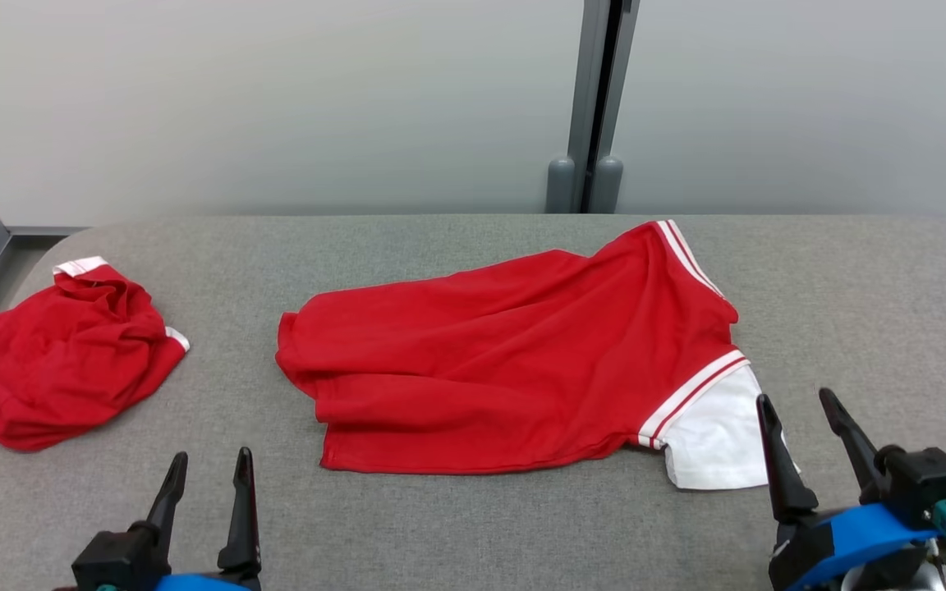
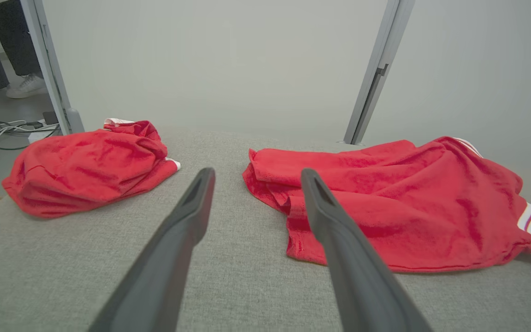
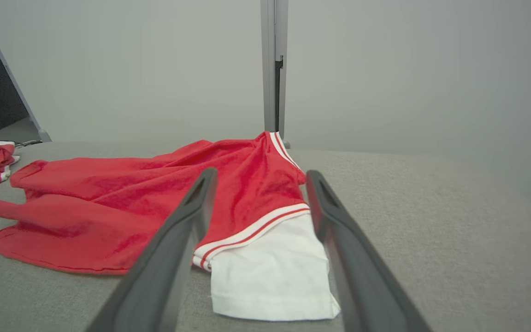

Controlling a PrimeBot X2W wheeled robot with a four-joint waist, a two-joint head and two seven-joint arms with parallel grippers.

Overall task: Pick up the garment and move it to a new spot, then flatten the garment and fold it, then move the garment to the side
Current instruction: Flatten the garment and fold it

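A red garment with white striped trim and a white sleeve lies spread and rumpled across the middle of the grey table. It also appears as the garment on the right of the left wrist view and the garment in the right wrist view. My left gripper hovers open near the front edge, left of the garment's hem, holding nothing. My right gripper stands open at the front right, just beside the white sleeve, with nothing between its fingers.
A second red garment lies bunched in a heap at the table's left edge. A grey post stands against the pale wall behind. Cables and a person's shoe are on the floor far left.
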